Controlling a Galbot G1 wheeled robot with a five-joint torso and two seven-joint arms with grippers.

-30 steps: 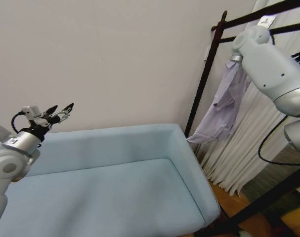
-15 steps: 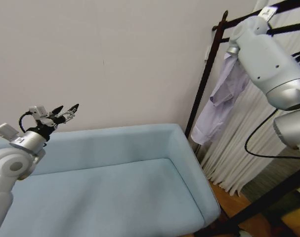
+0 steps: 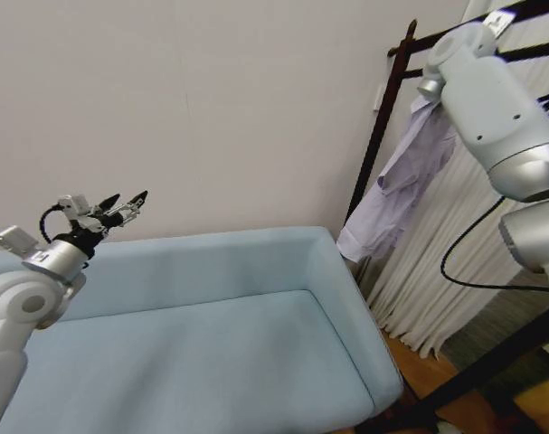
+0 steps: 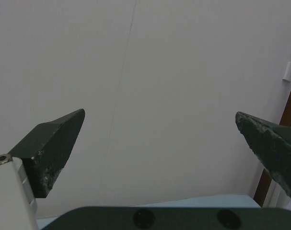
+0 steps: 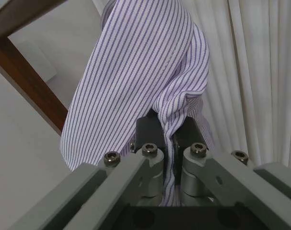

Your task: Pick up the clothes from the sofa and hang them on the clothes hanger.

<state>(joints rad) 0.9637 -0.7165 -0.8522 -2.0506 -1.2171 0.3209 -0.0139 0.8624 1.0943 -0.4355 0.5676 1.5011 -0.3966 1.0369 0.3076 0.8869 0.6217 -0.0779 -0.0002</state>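
While left gripper (image 3: 127, 198) gapes (above sofa (image 3: 211, 353)), right gripper (image 5: 168, 126) clamps shirt (image 5: 135, 62) beside rack (image 3: 383, 117).

No readable text, brand or number anywhere. White part (image 3: 496, 20) on the right robot arm is too small to tell any print.

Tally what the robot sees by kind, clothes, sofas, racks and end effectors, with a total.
striped shirt: 1, pinched in the right end effector
sofa: 1
clothes rack: 1
end effectors: 2, counting the open left end effector
Total: 5
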